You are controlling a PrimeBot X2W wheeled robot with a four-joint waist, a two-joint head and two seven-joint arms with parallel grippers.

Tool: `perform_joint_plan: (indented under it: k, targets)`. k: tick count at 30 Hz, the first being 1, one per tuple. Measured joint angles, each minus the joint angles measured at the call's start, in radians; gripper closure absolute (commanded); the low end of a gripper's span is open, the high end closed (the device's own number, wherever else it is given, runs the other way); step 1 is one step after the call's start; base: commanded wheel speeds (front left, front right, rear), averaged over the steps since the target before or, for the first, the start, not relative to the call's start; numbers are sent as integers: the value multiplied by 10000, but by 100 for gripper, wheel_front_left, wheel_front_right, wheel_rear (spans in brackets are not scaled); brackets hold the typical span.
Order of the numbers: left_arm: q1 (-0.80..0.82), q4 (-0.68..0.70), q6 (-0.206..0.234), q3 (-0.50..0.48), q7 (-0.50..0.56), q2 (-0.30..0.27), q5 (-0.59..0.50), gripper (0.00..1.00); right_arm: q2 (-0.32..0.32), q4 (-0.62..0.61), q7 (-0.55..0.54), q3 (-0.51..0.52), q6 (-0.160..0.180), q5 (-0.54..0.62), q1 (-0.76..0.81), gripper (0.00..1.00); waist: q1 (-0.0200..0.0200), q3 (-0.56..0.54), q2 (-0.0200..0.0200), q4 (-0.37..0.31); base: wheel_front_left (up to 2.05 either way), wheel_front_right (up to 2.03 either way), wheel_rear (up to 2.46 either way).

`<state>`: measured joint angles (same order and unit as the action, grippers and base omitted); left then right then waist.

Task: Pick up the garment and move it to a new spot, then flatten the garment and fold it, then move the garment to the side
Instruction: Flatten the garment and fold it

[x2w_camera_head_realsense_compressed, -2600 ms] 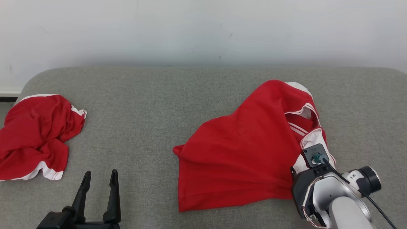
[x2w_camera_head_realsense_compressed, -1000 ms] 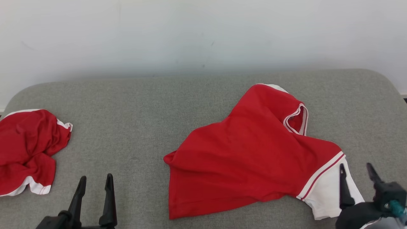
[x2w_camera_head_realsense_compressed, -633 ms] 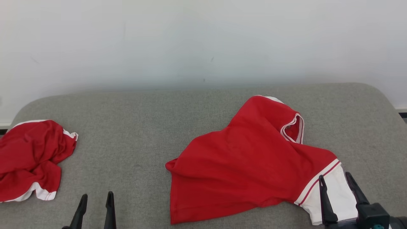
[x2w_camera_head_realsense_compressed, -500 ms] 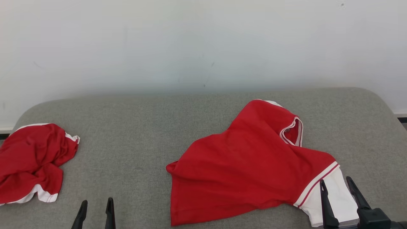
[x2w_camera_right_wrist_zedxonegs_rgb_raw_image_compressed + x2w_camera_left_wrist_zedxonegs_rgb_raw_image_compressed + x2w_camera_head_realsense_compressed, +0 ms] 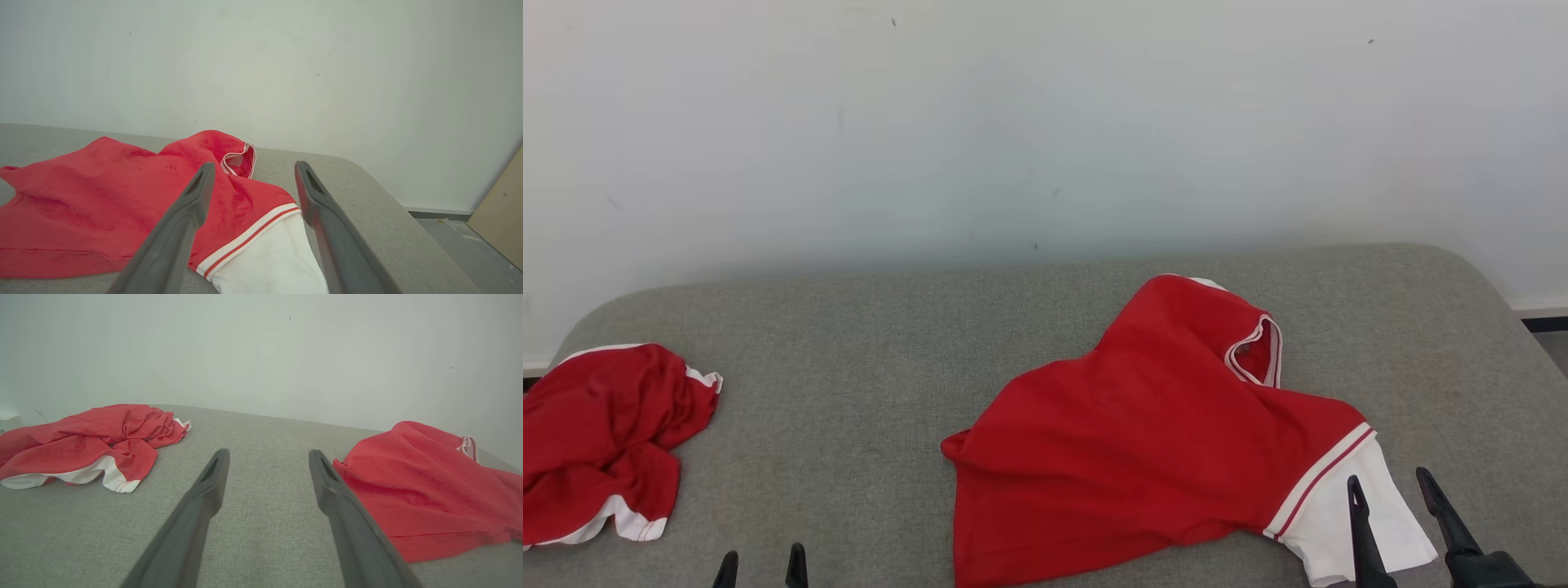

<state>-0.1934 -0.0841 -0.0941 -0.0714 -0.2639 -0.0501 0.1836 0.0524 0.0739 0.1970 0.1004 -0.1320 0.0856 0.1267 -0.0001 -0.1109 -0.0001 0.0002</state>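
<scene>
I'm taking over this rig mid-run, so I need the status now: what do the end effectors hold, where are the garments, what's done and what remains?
The left end effector is open and empty, over the bare grey fabric cushion.
The right end effector is open and empty, at the white sleeve of the red shirt with white striped trim.
The shirt lies right of centre on the cushion, partly spread, its far part humped.
The crumpled red-and-white garment lies far left, apart from both.
Done: shirt laid down, not held.
Left: flatten, fold, move aside.
</scene>
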Motion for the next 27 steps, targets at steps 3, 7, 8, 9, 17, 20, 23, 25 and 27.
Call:
perform_joint_plan:
  k: [3,7,8,9,17,20,23,25,27]
  targets:
    - [10,-4,-21,-4,0,0,-8,0,44,-2,-33,-88,0,-119,-44,0,0,-35,0,-52,0,0,0]
    - [118,-33,-35,-6,0,2,-61,0,178,36,-109,-293,0,-255,-221,0,0,-30,0,-102,0,0,0]
    - [156,-42,-35,-10,0,2,-61,0,215,42,-119,-355,0,-270,-285,0,0,-22,0,-117,0,0,0]
    - [197,-44,-36,-13,0,0,-61,0,238,63,-125,-403,0,-318,-342,0,0,-12,0,-132,0,0,0]
    - [223,-56,-31,88,0,0,-21,0,372,222,-234,-489,0,-428,-654,0,1,126,1,-181,0,0,0]
    - [235,-140,-29,410,0,-10,33,0,451,479,-738,-445,0,-604,-709,0,1,242,0,-216,0,0,0]
    - [434,-550,-73,1216,0,-2,40,0,723,884,-1624,-374,0,-750,-888,0,2,400,1,-272,0,0,0]
    - [726,-988,-127,1770,0,10,86,0,957,1210,-2197,-360,0,-823,-1078,0,2,533,1,-319,0,0,0]
    - [1118,-1519,-167,2077,102,13,236,0,1170,1555,-2619,-330,0,-991,-1260,0,2,687,1,-376,0,0,0]
